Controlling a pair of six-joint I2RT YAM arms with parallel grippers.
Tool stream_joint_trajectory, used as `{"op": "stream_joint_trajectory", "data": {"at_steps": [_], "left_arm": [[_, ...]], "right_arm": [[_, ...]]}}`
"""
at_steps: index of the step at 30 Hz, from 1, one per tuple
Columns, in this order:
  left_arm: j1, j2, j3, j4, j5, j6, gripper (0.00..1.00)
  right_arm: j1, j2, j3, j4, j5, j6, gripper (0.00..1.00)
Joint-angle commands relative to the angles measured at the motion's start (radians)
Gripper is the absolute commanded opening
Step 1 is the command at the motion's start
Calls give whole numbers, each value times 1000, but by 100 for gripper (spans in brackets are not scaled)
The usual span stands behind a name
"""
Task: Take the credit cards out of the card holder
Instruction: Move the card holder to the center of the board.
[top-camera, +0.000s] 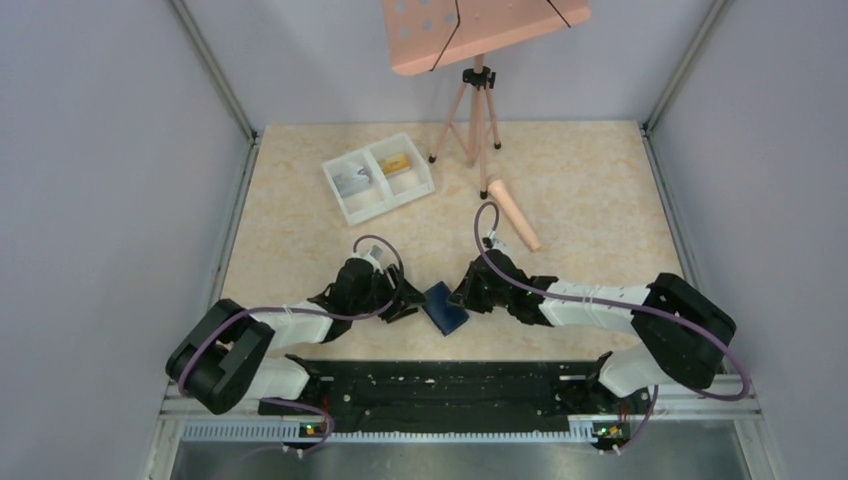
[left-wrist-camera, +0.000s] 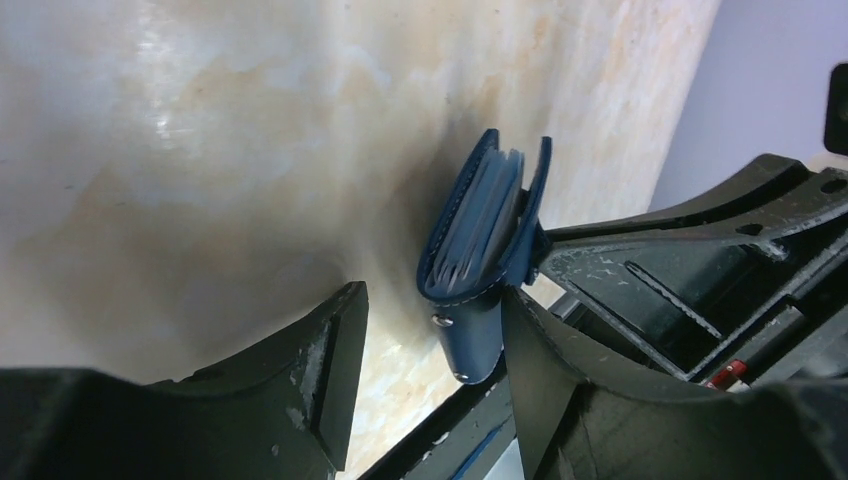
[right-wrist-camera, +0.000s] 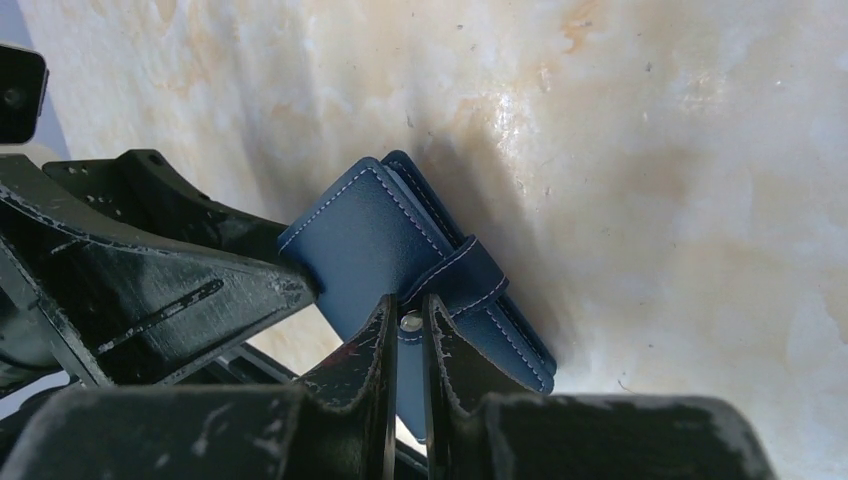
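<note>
Blue card holder (top-camera: 445, 307) lies on the bench (top-camera: 600, 200) between both arms, long axis running far-left to near-right. Right pincer (right-wrist-camera: 405, 305) is clamped on its strap (right-wrist-camera: 470, 275); left pincer (left-wrist-camera: 432, 298) stands open, one fingertip against the cover.
</note>
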Motion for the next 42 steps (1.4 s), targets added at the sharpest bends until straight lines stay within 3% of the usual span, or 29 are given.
{"op": "stream_joint_trajectory", "data": {"at_steps": [1, 4, 6, 9, 13, 17, 24, 25, 29, 32, 37, 42], "left_arm": [[-18, 33, 3, 160, 36, -26, 57], [-31, 49, 10, 170, 34, -27, 57], [-31, 58, 9, 180, 38, -27, 51], [-31, 58, 15, 166, 37, -22, 25], [-31, 61, 30, 115, 31, -6, 1], [-31, 68, 36, 99, 38, 8, 0], [-32, 59, 85, 6, 45, 79, 0], [-32, 57, 100, -21, 46, 96, 0], [-32, 43, 127, -63, 61, 114, 0], [-32, 39, 140, -78, 66, 104, 0], [-31, 35, 138, -61, 74, 85, 0], [-31, 24, 135, -67, 72, 85, 0]], "right_arm": [[-12, -43, -14, 102, -35, 40, 0], [-20, -46, -27, 124, -48, 48, 0], [-26, -47, -33, 136, -50, 48, 0], [-44, -59, -43, 139, -80, 23, 0], [-96, -98, -75, 135, -119, -40, 0], [-145, -137, -67, 58, -137, -140, 0], [-148, -221, -23, -124, -32, -274, 0], [-148, -228, -23, -121, -46, -294, 4], [-137, -216, -19, -23, -240, -409, 37], [-94, -202, 3, -50, -164, -461, 52], [-66, -147, 26, -18, -147, -475, 67], [-47, -46, 80, -29, -127, -481, 68]]}}
